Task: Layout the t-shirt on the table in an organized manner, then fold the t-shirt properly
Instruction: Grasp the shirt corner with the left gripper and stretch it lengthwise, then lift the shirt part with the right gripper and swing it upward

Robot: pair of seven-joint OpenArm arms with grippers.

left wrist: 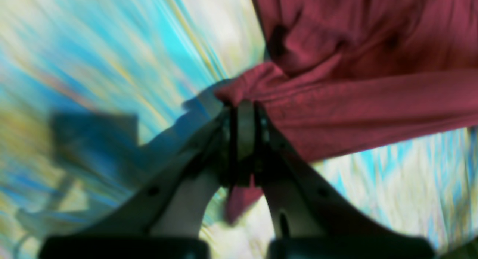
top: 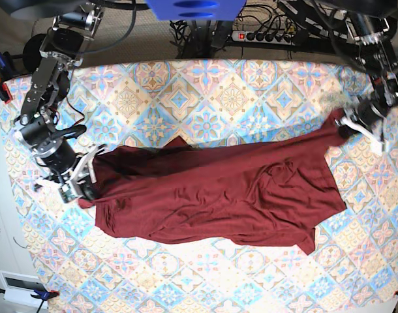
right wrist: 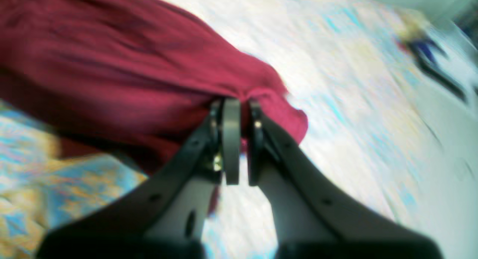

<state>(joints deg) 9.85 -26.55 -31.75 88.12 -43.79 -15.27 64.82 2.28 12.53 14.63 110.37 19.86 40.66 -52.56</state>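
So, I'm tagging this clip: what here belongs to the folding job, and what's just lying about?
Job:
- t-shirt
- table
- left gripper, fingers pinching the shirt
- right gripper, fingers pinching the shirt

Lying about:
- power strip
- cables

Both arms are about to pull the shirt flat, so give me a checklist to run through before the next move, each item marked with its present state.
1. Left gripper shut on the dark maroon jersey t-shirt: ok, fabric bunched between its fingers.
2. Right gripper shut on the shirt's opposite end: ok, cloth pinched in the wrist view.
3. Shirt lying flat on the table with the pastel diamond-tile cloth: not ok, it is wrinkled and folded over itself.
4. Sleeves spread out: not ok, bunched into the body.
5. Shirt wholly on the table: ok.
6. Firmness of each grip: cannot tell, both wrist views are blurred.
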